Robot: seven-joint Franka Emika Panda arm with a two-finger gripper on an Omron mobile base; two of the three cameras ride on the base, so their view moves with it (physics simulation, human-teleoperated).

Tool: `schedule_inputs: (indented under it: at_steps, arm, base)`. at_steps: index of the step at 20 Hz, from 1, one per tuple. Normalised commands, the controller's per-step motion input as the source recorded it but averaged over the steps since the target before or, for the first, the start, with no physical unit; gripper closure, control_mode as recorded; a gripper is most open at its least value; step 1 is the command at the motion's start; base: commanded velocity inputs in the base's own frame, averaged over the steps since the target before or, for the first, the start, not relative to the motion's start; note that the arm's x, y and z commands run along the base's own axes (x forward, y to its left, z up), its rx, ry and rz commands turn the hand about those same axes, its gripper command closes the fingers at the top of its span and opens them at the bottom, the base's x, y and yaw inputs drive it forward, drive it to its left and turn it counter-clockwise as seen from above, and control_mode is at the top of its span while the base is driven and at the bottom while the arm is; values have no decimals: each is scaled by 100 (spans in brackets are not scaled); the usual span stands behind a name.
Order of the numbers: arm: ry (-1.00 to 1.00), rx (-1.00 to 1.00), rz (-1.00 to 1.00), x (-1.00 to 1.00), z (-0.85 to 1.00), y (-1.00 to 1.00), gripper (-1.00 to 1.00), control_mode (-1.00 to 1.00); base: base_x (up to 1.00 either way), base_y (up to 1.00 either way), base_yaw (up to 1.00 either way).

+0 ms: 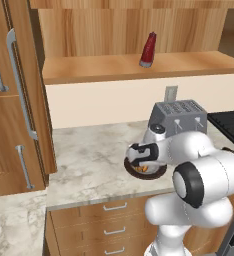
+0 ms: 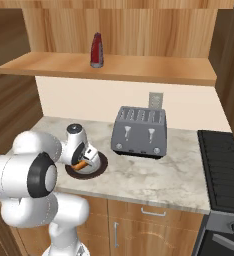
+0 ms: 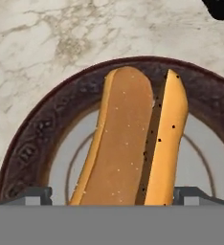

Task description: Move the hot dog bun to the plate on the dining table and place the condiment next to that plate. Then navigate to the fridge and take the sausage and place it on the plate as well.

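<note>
Pincer spread over bun on dark plate

Bun halves (image 3: 133,143), orange-tan and split lengthwise, lay on the dark brown-rimmed plate (image 3: 42,129), which sat on the marbled counter (image 1: 89,155) near its front edge. The pincer (image 3: 113,194) hung directly above the bun with its jaws wide apart, one fingertip (image 3: 35,194) at each side of the bun, gripping nothing. From the right base view the same pincer (image 2: 84,162) was down at that plate (image 2: 100,167), the arm's white wrist covering much of it.

Just beside the plate, toward the wall, stood a grey four-slot toaster (image 2: 140,131), close to the wrist. Beyond the toaster, a grey outlet (image 2: 155,99) sat on the cream wall. Further from the plate, past the toaster, a black stovetop (image 2: 223,165) met the counter's end.

High above the plate, on a wooden shelf (image 1: 109,67), the condiment (image 1: 148,50) stood upright, a red tapered bottle with its pale cap end down, well apart from the arm.

On the other side of the plate from the toaster, tall wooden cabinets (image 1: 19,100) with metal handles rose beside the counter; drawers (image 1: 114,220) ran beneath it.
</note>
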Motion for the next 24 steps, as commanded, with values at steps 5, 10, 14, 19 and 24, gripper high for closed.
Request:
schedule_inputs:
  at_steps: [5, 10, 14, 19, 24]
  arm:
    - [0, 2, -4, 14, -26, 8, -100, -100]
    - [-2, 3, -3, 0, -11, 1, 100, -100]
    - [-3, 8, -1, -29, 67, 0, 100, -100]
    - [0, 12, 0, -31, 100, -2, 100, -100]
    - [11, 6, 0, -29, 100, -1, 100, -100]
  base:
    - [0, 0, 0]
    - [0, 0, 0]
    - [0, 0, 0]
    - [0, 0, 0]
    - [0, 0, 0]
